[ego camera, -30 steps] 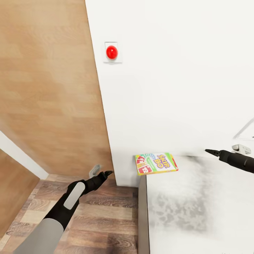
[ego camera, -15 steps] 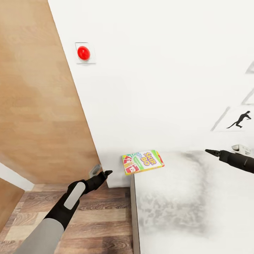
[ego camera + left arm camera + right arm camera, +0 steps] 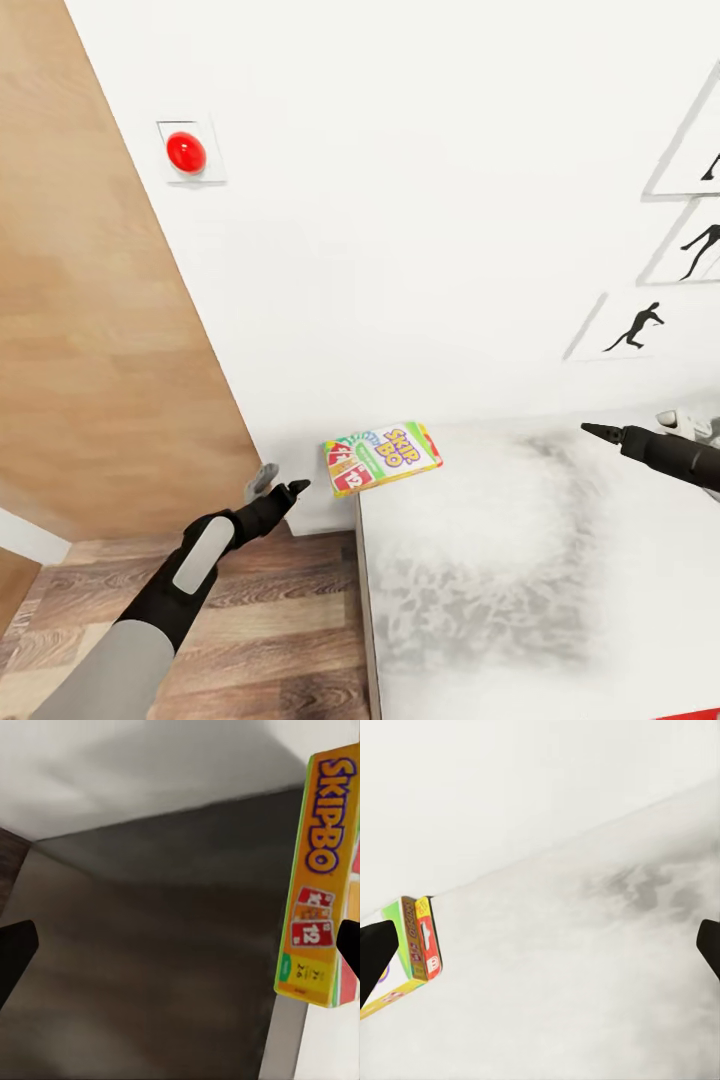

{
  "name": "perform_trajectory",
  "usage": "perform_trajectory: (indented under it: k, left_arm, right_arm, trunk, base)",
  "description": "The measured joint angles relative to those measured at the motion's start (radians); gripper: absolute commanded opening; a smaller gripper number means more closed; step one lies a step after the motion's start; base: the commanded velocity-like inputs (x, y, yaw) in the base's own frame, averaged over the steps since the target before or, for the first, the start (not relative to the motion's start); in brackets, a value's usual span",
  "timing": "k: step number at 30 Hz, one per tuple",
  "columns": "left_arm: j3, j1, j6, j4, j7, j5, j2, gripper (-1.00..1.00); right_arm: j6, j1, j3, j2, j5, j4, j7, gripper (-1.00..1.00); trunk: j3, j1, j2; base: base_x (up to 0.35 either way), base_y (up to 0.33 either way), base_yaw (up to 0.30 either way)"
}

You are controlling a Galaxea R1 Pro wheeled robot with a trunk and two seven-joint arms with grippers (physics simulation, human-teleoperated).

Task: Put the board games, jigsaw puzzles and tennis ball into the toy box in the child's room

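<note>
Progress so far looks like none that I can point to — both my hands are empty and I am only arriving at the bed. My left hand hangs low over the wood plank floor, just beside the bed's far corner, and from its wrist camera the two fingertips sit well apart at the edges of the picture with nothing between them. My right hand reaches out over the pale, mottled bed cover, and its wrist camera shows its fingertips likewise spread wide, gripping nothing. The SKIP-BO board game lies flat at the bed's far corner, close against the white wall, with one end hanging a little past the bed's edge — my left wrist sees it close by, my right wrist sees its end across the cover. It is untouched. A red wall button and black silhouette pictures hang on the wall. As I judge it, everything is left to do: take this box, find the second game on the bed, then carry them to the toy box on the table and add the remaining toys there.
</note>
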Motion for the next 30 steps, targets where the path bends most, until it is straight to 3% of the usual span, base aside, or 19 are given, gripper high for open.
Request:
perform_trajectory:
  k: [10, 16, 30]
  left_arm:
    - [0.017, 0.004, -0.002, -0.001, -0.012, -0.002, 0.01, 1.0]
    - [0.018, -0.003, -0.002, 0.002, -0.052, -0.002, 0.013, 1.0]
    - [0.018, -0.008, -0.002, 0.013, -0.248, -0.006, 0.015, 1.0]
  right_arm:
    - [0.0, 0.0, 0.001, 0.001, 0.001, 0.0, 0.0, 1.0]
    - [0.0, 0.0, 0.001, 0.001, 0.001, -0.001, 0.0, 1.0]
    - [0.0, 0.018, 0.003, 0.002, 0.001, -0.025, 0.0, 1.0]
  trunk:
    - [0.0, 0.0, 0.0]
    - [0.0, 0.0, 0.0]
    - [0.0, 0.0, 0.0]
  base:
    - [0.0, 0.0, -0.011]
    - [0.0, 0.0, -0.002]
    - [0.0, 0.0, 0.0]
